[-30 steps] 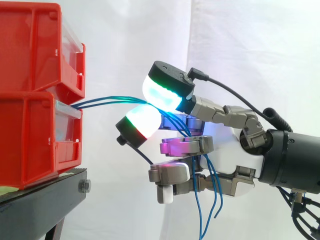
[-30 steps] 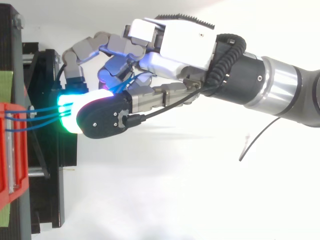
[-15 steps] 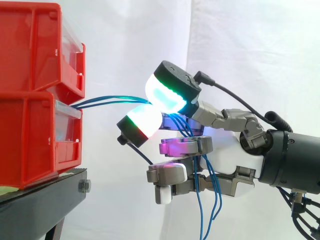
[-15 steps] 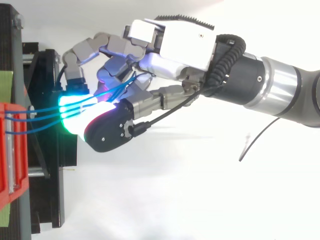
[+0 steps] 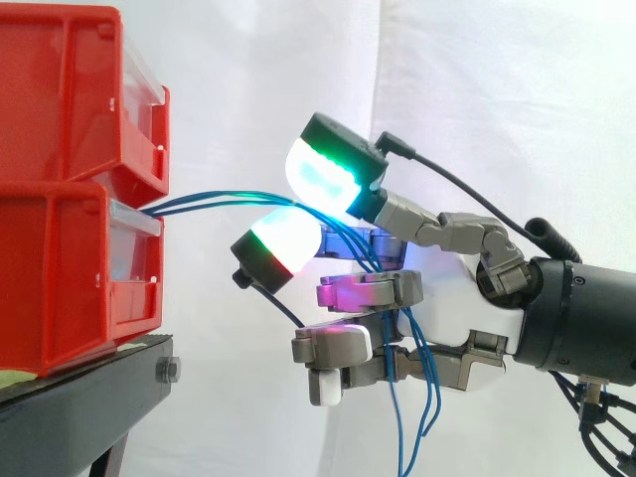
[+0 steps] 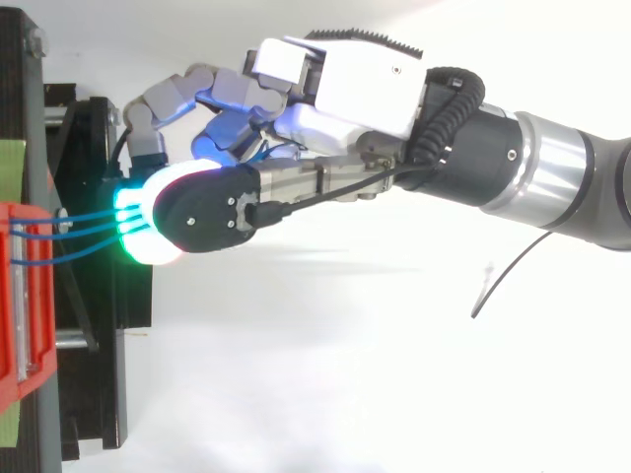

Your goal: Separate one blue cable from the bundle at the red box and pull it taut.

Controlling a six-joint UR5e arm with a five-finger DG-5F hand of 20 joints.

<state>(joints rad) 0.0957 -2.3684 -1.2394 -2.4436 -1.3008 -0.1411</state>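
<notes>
A bundle of thin blue cables (image 5: 219, 199) comes out between the two stacked red bins (image 5: 70, 199) and runs right to my hand (image 5: 457, 308). The cables pass between two glowing fingertips (image 5: 323, 179), a green-cyan pad above and a white-red pad below, which close on them about a hand's width from the bins. Behind the pads the cables thread through the curled lower fingers, and their loose ends hang below the palm. In the top view the cables (image 6: 84, 225) lie side by side between the red bin (image 6: 25, 296) and the hand (image 6: 345, 84). No single cable stands apart from the others.
The bins rest on a black stand (image 5: 79, 407) at the left, and a white curtain hangs behind. In the top view the stand (image 6: 99, 325) lies under the fingertips, and the arm comes in from the right.
The upper fingertip had tilted aside half a second ago, uncovering the cables from above. It has swung back over them. The palm and the arm have held still.
</notes>
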